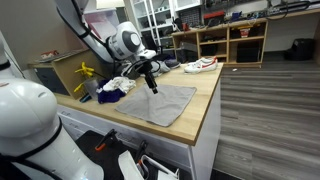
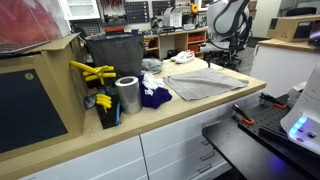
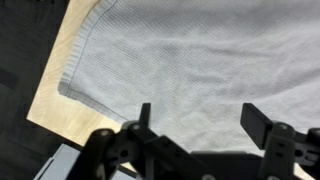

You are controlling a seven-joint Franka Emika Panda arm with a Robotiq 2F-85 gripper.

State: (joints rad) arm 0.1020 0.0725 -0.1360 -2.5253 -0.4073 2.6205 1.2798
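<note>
A grey cloth (image 1: 160,102) lies spread flat on the wooden countertop (image 1: 205,105); it also shows in the other exterior view as the grey cloth (image 2: 205,83) and fills the wrist view as the grey cloth (image 3: 190,60). My gripper (image 1: 153,88) hangs just above the cloth's near part, fingers pointing down. In the wrist view the gripper (image 3: 198,115) stands open, its two fingers wide apart with only cloth showing beneath them. Nothing is held.
A pile of white and dark blue fabric (image 1: 115,88) lies beside the cloth. A metal can (image 2: 127,96), yellow tools (image 2: 92,72) and a dark bin (image 2: 112,55) stand on the counter. A shoe (image 1: 200,65) sits at the far counter edge; shelves (image 1: 225,42) stand behind.
</note>
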